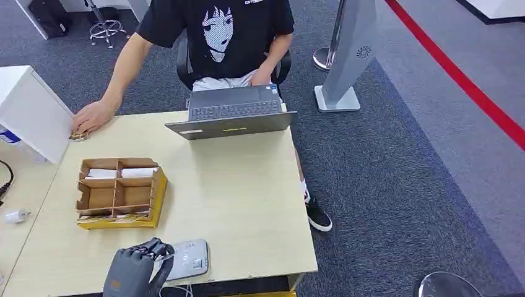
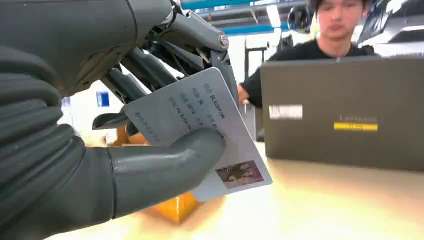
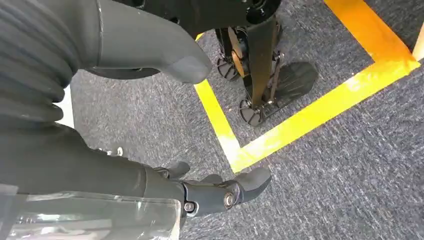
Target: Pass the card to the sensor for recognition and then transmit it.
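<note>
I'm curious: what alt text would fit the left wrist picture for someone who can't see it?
The robot's left hand pinches a white printed card between thumb and fingers above a pale table. Behind it, a person sits at an open dark laptop.

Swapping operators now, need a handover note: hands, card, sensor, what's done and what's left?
Left hand: holds the card between thumb and fingers, at the near edge of the table, right beside the grey sensor.
Right hand: hangs over the carpet with yellow floor tape, fingers apart, holds nothing.
Cardboard organiser sits on the table beyond the left hand, white cards in its far slots. A person sits behind the laptop at the far side.
Done: card is in hand.
Whether the sensor has read it, cannot tell.
Left: scan if needed, then pass the card on.
</note>
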Controlling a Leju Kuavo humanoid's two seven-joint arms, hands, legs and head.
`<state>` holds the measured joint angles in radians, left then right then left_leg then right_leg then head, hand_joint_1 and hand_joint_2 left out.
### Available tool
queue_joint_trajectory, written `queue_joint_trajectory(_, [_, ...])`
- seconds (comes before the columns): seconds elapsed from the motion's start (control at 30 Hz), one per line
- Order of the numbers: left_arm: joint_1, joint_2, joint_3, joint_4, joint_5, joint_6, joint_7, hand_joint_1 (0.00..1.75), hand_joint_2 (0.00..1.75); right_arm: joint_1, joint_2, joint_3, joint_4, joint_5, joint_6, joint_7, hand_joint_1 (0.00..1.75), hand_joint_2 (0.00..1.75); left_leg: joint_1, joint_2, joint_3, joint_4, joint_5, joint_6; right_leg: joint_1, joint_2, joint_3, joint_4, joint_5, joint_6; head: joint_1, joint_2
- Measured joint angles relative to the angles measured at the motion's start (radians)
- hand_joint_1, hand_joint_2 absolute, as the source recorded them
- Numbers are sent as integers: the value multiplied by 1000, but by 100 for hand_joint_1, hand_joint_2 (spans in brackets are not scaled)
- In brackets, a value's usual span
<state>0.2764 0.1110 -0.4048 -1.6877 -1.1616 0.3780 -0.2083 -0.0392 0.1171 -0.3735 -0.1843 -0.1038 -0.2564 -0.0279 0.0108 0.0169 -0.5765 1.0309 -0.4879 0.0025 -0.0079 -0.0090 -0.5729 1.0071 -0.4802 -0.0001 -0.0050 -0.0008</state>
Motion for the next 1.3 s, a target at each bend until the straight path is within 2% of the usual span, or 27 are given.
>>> queue_joint_trajectory(0.1, [-7, -6, 0, 29, 44, -20, -9, 175, 175, 0, 0, 0, 0, 11, 28, 14, 0, 175, 0, 0, 0, 0, 0, 0, 0, 0, 0, 0, 0, 0, 0, 0])
queue_joint_trajectory(0.2, [-17, -19, 3, 62, 154, -48, -66, 175, 175, 0, -6, 0, 0, 21, 57, 26, 0, 175, 0, 0, 0, 0, 0, 0, 0, 0, 0, 0, 0, 0, 0, 0])
queue_joint_trajectory(0.27, [-26, -31, 13, 90, 185, -64, -98, 175, 175, 0, -10, 0, 0, 31, 67, 20, 0, 175, 0, 0, 0, 0, 0, 0, 0, 0, 0, 0, 0, 0, 0, 0])
queue_joint_trajectory(0.43, [-46, -64, 36, 180, 184, -75, -131, 175, 175, 0, -16, 0, -1, 48, 78, 8, 0, 175, 0, 0, 0, 0, 0, 0, 0, 0, 0, 0, 0, 0, 0, 0])
queue_joint_trajectory(0.7, [-80, -96, 52, 279, 177, -74, -145, 175, 175, 0, -21, 0, -1, 55, 78, 14, 0, 175, 0, -1, 0, 0, 0, 0, 0, -1, 0, 0, 0, 0, 0, 0])
queue_joint_trajectory(1.17, [-95, -111, 57, 319, 176, -69, -150, 175, 175, 0, -23, 0, -1, 59, 78, 21, 0, 175, 0, -1, 1, 0, 0, 0, 0, -1, 2, 0, 0, 0, 0, 0])
queue_joint_trajectory(1.3, [-89, -121, 61, 291, 176, -44, -193, 175, 175, 0, -23, 0, 0, 73, 78, 24, 0, 175, 0, -1, 1, 0, 0, 0, 0, -1, 2, 0, 0, 0, 0, 0])
